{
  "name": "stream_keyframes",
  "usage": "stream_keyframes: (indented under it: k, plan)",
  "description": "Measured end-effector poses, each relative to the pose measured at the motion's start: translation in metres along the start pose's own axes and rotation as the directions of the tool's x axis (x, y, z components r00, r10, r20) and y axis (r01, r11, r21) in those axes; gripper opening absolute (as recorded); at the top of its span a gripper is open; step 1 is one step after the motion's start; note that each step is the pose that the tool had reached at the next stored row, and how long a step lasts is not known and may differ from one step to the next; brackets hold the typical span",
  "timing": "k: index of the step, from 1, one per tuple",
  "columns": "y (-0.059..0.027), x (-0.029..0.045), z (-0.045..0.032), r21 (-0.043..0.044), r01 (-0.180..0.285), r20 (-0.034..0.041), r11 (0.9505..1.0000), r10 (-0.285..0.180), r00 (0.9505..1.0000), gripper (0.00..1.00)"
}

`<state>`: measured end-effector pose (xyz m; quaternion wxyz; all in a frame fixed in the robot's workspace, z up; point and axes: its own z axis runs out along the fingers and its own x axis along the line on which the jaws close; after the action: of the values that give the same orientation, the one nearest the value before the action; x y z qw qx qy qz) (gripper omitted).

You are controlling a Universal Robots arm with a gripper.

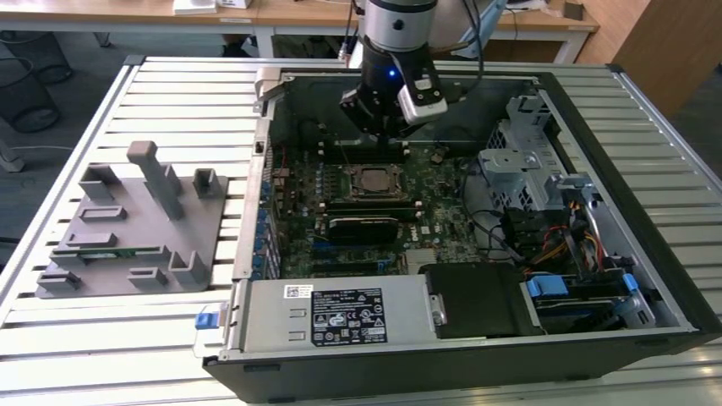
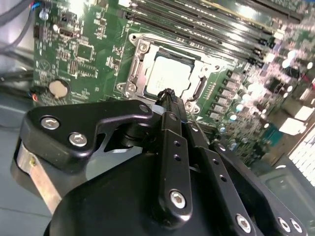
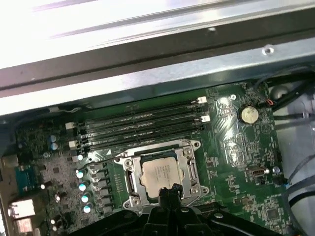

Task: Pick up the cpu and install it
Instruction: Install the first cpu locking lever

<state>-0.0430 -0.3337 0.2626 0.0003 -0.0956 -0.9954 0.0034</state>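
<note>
- Silvery-grey and square, the cpu (image 3: 160, 173) lies flat inside the metal-framed socket (image 3: 129, 173) on the green motherboard (image 3: 236, 147); its pale rim shows on all sides within the frame.
- In the second wrist view the cpu (image 2: 169, 77) sits level in the socket, with nothing lying on its top.
- The black pincer (image 2: 167, 93) has its two fingers drawn together to a single point, and nothing is held between them.
- In both wrist views that point lines up with one edge of the cpu; whether it touches the chip I cannot tell.
- In the exterior view the pincer (image 1: 381, 134) hangs inside the open computer case (image 1: 665, 279), above the board and toward the case's far wall, with the cpu (image 1: 370, 180) below it.
- Four long dark memory slots (image 3: 138, 125) run parallel just beside the socket, between it and the case wall.
- A round coin battery (image 3: 248, 114) sits on the board, well apart from the socket.
- The case rests on a slatted metal counter (image 1: 169, 93).
- On the exterior view's left, a grey holder tray (image 1: 124, 228) with upright posts stands on the counter; a narrow green memory stick (image 1: 113, 251) lies in it.
</note>
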Motion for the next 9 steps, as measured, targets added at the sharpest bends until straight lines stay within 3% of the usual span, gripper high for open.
stream_keyframes:
  k: [5, 9]
  plan:
    - [0.0000, 0.0000, 0.0007, 0.0000, 0.090, 0.0006, 0.9960, -0.090, 0.9960, 0.11]
    - [0.0000, 0.0000, 0.0013, 0.0000, 0.163, 0.0012, 0.9867, -0.163, 0.9867, 0.11]
